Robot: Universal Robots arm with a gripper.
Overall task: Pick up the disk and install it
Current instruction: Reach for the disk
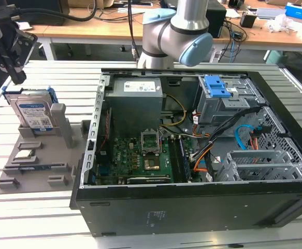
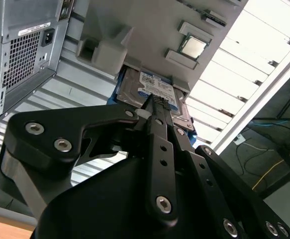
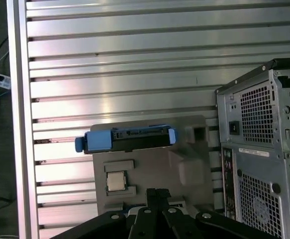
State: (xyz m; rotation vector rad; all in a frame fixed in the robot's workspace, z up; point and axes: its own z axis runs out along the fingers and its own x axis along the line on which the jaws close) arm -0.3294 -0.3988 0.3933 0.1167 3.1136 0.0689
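The disk [image 1: 33, 113] is a silver drive with a white and blue label and blue side rails. It stands upright on its edge in a slot of the grey holder [image 1: 42, 174] at the exterior view's left. In both wrist views it lies beyond the fingertips: label side [image 2: 157, 88], and edge-on with its blue rails [image 3: 127, 139]. My gripper [image 1: 17, 78] hangs above the disk's far corner, apart from it. The black fingers [image 2: 157, 119] are pressed together, shut on nothing [image 3: 157, 191].
A small square processor chip [image 1: 25, 154] lies flat on the same holder in front of the disk. The open computer case [image 1: 192, 202] fills the middle and right, with a grey drive cage and blue latch [image 1: 220, 88] at its back. The slatted metal table [image 1: 31, 218] surrounds both.
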